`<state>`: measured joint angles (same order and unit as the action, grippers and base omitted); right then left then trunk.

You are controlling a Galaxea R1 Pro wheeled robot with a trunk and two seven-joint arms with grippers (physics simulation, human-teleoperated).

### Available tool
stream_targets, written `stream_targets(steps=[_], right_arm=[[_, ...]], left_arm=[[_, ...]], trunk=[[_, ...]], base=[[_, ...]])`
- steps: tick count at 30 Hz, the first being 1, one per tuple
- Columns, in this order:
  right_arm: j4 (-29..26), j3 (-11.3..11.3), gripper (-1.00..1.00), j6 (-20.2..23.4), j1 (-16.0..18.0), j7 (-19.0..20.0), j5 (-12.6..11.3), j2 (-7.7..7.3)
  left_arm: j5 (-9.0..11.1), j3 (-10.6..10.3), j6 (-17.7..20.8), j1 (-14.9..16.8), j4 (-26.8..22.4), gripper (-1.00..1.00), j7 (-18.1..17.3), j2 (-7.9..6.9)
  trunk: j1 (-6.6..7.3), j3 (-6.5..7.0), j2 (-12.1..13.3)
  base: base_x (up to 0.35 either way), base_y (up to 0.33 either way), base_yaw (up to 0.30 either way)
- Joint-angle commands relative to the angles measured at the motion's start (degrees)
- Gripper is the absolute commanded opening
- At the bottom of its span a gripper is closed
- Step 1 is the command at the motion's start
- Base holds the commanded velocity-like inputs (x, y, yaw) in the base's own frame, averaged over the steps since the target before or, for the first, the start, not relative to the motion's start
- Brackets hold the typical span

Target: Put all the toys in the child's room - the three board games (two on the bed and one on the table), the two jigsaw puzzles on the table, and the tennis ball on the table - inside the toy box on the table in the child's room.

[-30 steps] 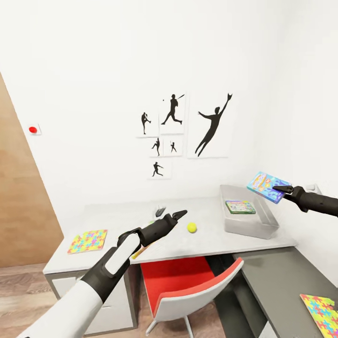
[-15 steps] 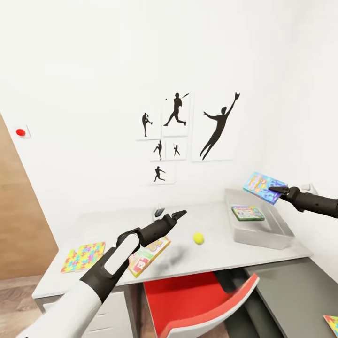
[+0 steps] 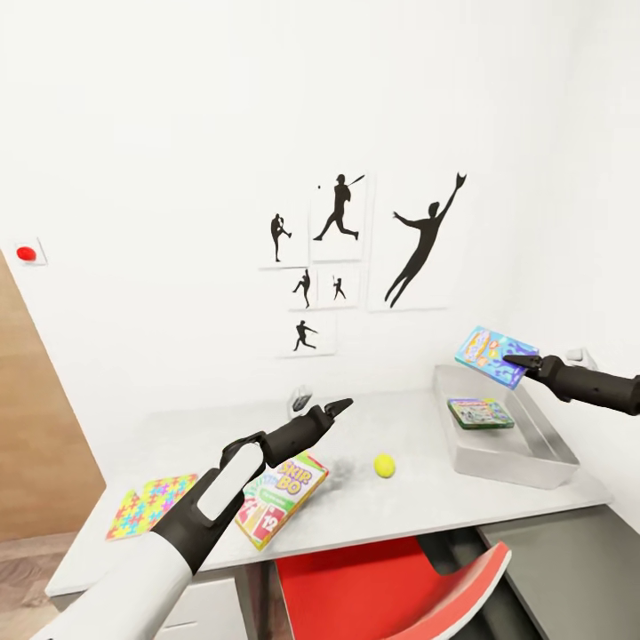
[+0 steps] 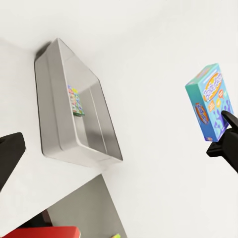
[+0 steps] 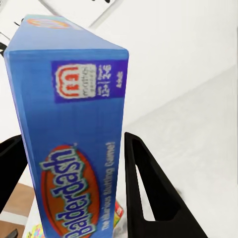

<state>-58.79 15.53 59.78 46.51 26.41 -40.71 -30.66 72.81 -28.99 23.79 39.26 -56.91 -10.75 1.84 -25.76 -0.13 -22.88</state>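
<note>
My right gripper (image 3: 514,361) is shut on the smaller blue board game (image 3: 485,354), held tilted in the air above the near-left end of the grey toy box (image 3: 511,469). The right wrist view shows that box (image 5: 74,148) clamped between both fingers. A green-edged board game (image 3: 480,413) lies flat inside the toy box. On the table (image 3: 391,520) lie the SKIP-BO board game (image 3: 283,500), the tennis ball (image 3: 384,465) and one jigsaw puzzle (image 3: 151,505). My left gripper (image 3: 340,407) hovers open above the SKIP-BO box, empty. The bed is out of view.
A red-seated chair (image 3: 391,591) is tucked under the table's front edge. A lower dark-grey wing (image 3: 569,569) joins the table at the right. The wall with athlete silhouette prints (image 3: 338,258) stands right behind the table.
The whole view has shifted, so the camera moved closer and leftward along the table. The SKIP-BO box has come out from behind my left arm. The blue game stays gripped.
</note>
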Motion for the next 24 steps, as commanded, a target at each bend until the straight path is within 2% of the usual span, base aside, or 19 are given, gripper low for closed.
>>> stream_targets(steps=[1,16,24], right_arm=[[0.0,0.1,-1.00,0.2,0.0,0.6,0.5,0.01],[-0.8,0.1,-1.00,0.2,-0.3,0.6,0.5,0.19],[-1.1,0.1,-1.00,0.2,-0.4,0.6,0.5,0.20]], left_arm=[[0.4,0.0,0.2,0.0,0.0,1.00,-0.1,0.01],[0.4,0.0,0.2,0.0,0.0,1.00,-0.2,0.01],[0.4,0.1,0.1,0.0,0.0,1.00,-0.2,0.02]], trunk=[[-0.03,-0.02,0.0],[-0.03,-0.02,0.0],[-0.03,-0.02,0.0]], base=[[0.044,0.007,0.000],[0.192,-0.095,0.000],[0.076,-0.039,0.000]])
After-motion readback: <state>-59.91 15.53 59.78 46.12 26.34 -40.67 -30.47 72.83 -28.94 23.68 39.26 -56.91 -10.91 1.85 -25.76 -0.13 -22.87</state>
